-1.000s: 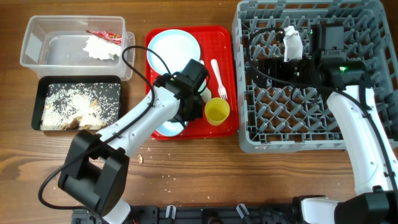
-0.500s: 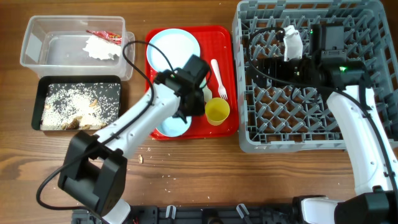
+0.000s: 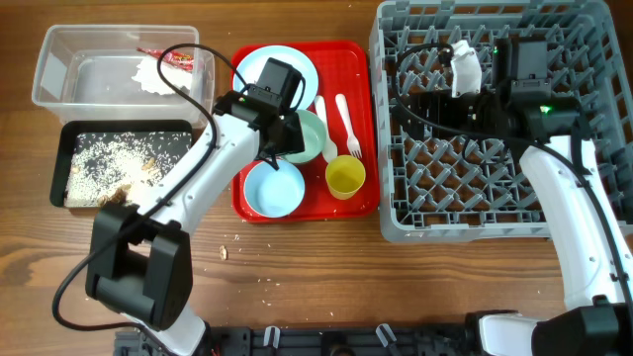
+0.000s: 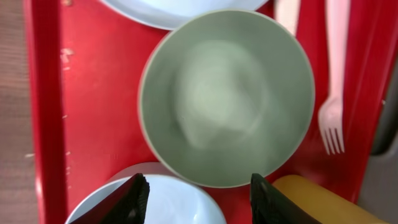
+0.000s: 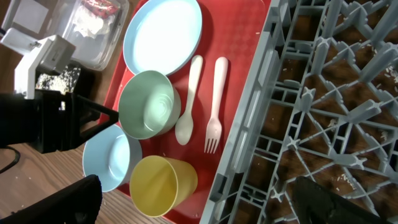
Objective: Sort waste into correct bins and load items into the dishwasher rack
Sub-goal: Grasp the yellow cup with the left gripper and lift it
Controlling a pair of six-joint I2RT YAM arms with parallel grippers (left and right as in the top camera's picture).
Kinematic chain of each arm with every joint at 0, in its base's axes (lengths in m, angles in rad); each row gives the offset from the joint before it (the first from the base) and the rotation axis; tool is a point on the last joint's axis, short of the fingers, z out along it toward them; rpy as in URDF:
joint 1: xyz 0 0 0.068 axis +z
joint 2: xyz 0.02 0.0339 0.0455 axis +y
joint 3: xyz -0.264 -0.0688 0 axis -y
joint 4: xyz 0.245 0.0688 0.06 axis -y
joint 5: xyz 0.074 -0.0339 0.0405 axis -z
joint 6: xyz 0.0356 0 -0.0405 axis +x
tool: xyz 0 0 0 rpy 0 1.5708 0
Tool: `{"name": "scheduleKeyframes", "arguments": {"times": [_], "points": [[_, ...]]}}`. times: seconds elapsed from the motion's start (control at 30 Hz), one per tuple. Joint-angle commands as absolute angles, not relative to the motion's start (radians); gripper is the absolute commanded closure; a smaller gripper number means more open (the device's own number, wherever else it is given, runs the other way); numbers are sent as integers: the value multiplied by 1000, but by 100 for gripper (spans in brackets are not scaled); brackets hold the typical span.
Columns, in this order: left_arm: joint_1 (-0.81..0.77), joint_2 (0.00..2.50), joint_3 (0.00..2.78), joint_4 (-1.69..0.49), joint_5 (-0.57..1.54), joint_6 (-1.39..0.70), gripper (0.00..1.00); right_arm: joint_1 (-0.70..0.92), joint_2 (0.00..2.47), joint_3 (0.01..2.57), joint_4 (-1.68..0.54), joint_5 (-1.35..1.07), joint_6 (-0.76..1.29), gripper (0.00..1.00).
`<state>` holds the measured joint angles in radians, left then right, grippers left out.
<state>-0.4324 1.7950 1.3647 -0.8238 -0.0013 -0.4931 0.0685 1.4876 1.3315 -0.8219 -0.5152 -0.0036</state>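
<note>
Left pincer (image 4: 200, 200) half open, empty, above green bowl (image 4: 227, 96) on red tray (image 4: 93, 112); my right pincer (image 5: 202, 202) also apart, over rack (image 5: 323, 93).

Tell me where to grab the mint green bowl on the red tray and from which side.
Pinch the rim of the green bowl from straight above, one finger inside, one outside, on the edge away from the spoon. It sits upright and open, and only there is bare red tray beside it; blue bowl and spoon crowd elsewhere.
</note>
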Motion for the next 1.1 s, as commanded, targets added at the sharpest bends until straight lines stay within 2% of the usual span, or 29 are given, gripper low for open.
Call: {"name": "scheduleKeyframes", "arguments": {"times": [0.0,0.07,0.23,0.43,0.5,0.57,0.67,0.83,0.93,0.97,1.07], "points": [[-452,1803,1378,-788,220,-333,47,65,1500,1333,-813,-513,4,0],[-477,1803,1378,-768,281,-316,45,65,1500,1333,-809,-513,3,0],[-551,1816,1378,-775,280,-294,41,65,1500,1333,-810,-513,3,0],[-583,1903,1378,-791,257,-299,42,65,1500,1333,-810,-512,2,0],[-582,1911,1378,-789,257,-300,53,65,1500,1333,-810,-512,2,0],[-582,1911,1380,-785,257,-321,96,65,1500,1333,-810,-512,3,0],[-560,1904,1397,-793,290,-375,96,65,1500,1333,-813,-513,5,0],[-434,1831,1449,-796,598,-374,96,65,1500,1333,-818,-578,52,0],[-312,1790,1454,-760,900,-370,96,65,1500,1333,-801,-743,22,0],[-250,1787,1454,-732,1063,-370,96,65,1500,1333,-778,-856,-8,0],[-162,1787,1453,-686,1299,-371,96,66,1500,1333,-714,-1013,-29,0]]}}
